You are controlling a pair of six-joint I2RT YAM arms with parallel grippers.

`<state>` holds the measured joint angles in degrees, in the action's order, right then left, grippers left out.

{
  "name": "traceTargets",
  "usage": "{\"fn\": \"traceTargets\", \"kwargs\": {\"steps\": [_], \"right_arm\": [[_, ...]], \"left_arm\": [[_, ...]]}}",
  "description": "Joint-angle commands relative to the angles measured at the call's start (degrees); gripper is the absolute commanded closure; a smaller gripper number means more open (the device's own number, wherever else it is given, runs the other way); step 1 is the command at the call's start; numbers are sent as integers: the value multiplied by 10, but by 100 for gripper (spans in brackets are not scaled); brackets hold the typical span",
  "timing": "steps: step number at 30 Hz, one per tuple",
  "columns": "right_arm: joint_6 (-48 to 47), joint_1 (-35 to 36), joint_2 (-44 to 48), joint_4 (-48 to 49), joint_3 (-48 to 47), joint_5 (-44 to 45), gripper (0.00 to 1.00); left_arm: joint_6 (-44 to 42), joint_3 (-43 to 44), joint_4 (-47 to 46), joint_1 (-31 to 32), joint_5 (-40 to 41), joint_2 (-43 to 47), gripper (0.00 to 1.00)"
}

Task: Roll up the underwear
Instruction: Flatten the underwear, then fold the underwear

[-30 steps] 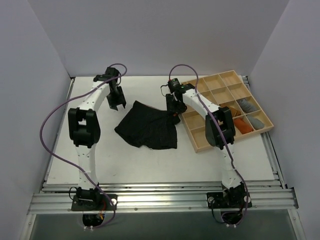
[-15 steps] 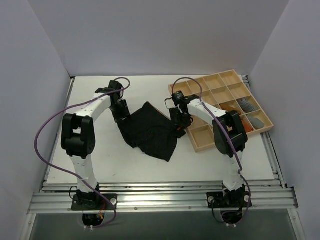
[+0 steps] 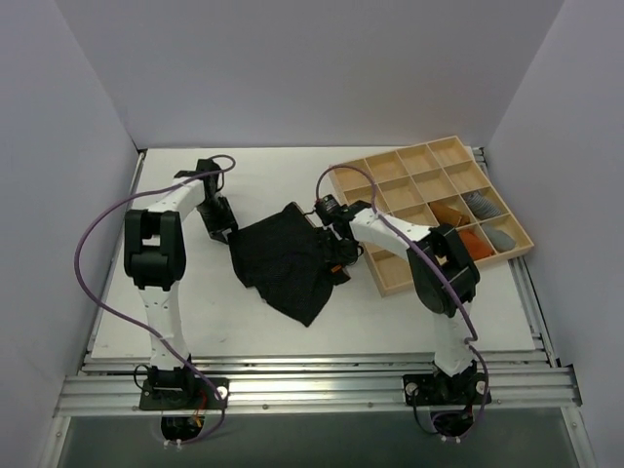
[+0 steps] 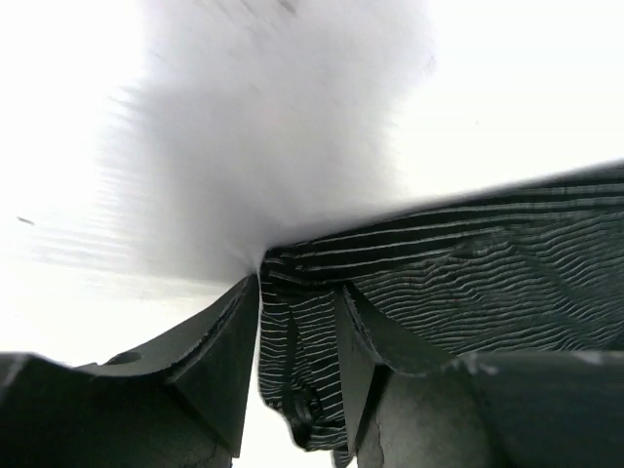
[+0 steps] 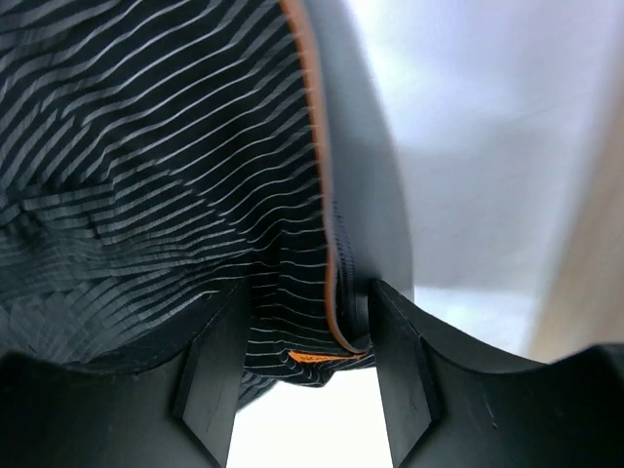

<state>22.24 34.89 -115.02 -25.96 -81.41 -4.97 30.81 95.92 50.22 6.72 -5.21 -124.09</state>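
Since cloth fills the whole gap between the fingers in both wrist views, each pincer reads as part open around fabric rather than clear of it. Closest in, the left pincer (image 4: 297,327) is part open at a bunched corner of the underwear (image 4: 468,283). The fine pale stripes are crumpled between its jaws, and the rest of the garment stretches away to its right. The right pincer (image 5: 302,322) is part open around a fold that takes in the band (edged in orange, and thicker than the cloth around it), with the striped body (image 5: 146,146) spreading ahead and to its left.

Farther out, the overhead view shows the underwear (image 3: 288,258) spanning the space between the two. The left pincer (image 3: 218,218) is at its left corner and the right pincer (image 3: 338,244) at its right edge. I cannot tell whether its middle rests on the table (image 3: 195,302) or hangs just above it. Just beyond the right pincer sits the wooden tray (image 3: 390,288), with small cloth rolls (image 3: 468,244) in compartments on its far side.

The garment looks light, thin and limp. I expect it to sag wherever it is unsupported and to crumple rather than keep a crease. The band seems the firmest part to take, at two points well apart, so that one edge stays taut for rolling. A pinch that catches only one layer would likely let the others drop.
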Motion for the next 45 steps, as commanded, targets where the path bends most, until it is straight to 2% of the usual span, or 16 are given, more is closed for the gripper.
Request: {"fn": "traceTargets", "kwargs": {"steps": [1,6,9,10,13,15,17,19,22,23,26,27,28,31,33,45], "right_arm": [[32,32,52,-18,10,16,53],[42,28,69,-47,-5,44,50],[49,22,89,-58,-9,45,49],[55,22,101,-64,-11,46,49],[73,24,129,-70,-14,42,48],[83,23,144,-68,5,40,46],[88,23,168,-53,32,41,48],[86,21,185,-19,82,35,50],[62,18,187,24,130,-12,53],[55,18,185,32,139,-21,53],[42,18,189,54,172,-40,55],[35,16,191,58,180,-42,55],[32,9,197,69,189,-43,55],[14,-18,197,96,224,-66,55],[4,-33,190,110,243,-92,55],[-4,-35,195,186,274,-183,55]], "left_arm": [[-38,44,8,-8,-3,-19,55],[-58,83,16,-7,-22,-51,60],[-76,109,15,-7,-16,-73,77],[-87,124,17,-9,-14,-83,89],[-102,220,49,-11,-14,-113,92],[-99,266,79,-9,1,-103,64],[-85,277,87,-7,11,-76,44],[-55,250,102,-5,40,-14,37],[-23,132,93,16,47,89,33],[-12,62,92,28,46,113,33],[48,-48,75,93,19,197,33],[64,-120,54,113,11,230,34],[99,-153,43,156,6,246,34],[169,-266,-4,219,-10,290,35],[195,-328,-34,237,-19,322,35],[257,-415,-64,254,-21,387,35]]}}
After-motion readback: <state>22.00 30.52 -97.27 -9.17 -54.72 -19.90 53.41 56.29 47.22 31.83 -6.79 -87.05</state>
